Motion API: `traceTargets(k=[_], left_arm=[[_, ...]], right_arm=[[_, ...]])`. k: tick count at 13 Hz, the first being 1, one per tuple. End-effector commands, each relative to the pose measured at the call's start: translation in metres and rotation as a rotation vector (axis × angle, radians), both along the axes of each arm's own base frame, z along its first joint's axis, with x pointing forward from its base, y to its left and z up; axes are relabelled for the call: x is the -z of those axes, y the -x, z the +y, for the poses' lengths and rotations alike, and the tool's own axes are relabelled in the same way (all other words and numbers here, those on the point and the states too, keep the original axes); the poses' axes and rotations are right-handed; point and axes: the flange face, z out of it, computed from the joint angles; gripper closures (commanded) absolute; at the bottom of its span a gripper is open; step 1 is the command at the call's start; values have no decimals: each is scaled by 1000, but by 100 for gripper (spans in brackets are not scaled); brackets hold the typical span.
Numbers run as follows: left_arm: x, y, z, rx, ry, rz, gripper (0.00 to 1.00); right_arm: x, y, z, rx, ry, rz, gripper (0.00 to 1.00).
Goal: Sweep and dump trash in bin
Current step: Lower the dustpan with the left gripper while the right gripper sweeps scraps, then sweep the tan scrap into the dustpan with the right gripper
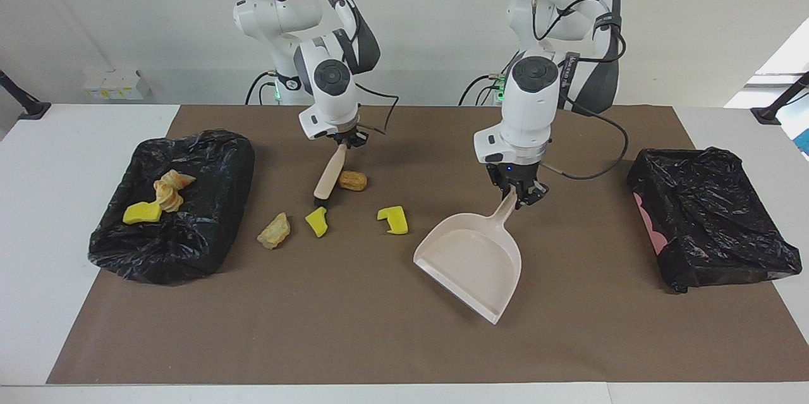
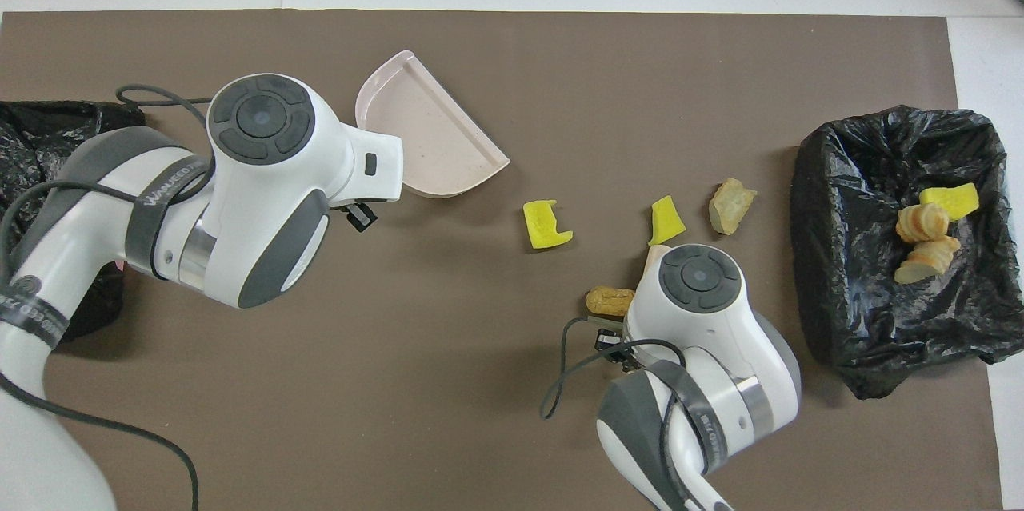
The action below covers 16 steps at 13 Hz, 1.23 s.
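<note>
Pink plastic dustpan (image 1: 473, 262): left gripper (image 1: 519, 194) is pinching its handle | right gripper (image 1: 346, 138) is clamping cream-handled brush (image 1: 328, 181) | four trash scraps (image 1: 318, 221) are lying on brown mat (image 1: 354, 328) | three are sitting in black-lined bin (image 1: 183, 246) at right arm's end

A white desk (image 1: 38, 214) carries a brown mat (image 1: 392, 334). A plain white wall (image 1: 114, 6) rises at the far edge, with a bright window (image 1: 787, 56) at right.

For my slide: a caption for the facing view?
Right gripper holds brush, left gripper holds dustpan, scraps between.
</note>
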Motion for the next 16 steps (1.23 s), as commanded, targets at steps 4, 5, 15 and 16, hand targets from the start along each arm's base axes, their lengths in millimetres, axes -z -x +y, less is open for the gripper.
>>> traceTargets(k=[4, 5, 15, 16], left_arm=[[0, 1, 58, 281, -35, 80, 100], [7, 7, 63, 317, -40, 94, 100], [77, 84, 75, 601, -43, 116, 100], [79, 90, 72, 613, -41, 104, 100]], right_arm=[[12, -24, 69, -130, -70, 9, 100], [10, -26, 72, -153, -81, 5, 100], [6, -26, 89, -222, -167, 0, 100], [7, -20, 102, -223, -188, 3, 100]])
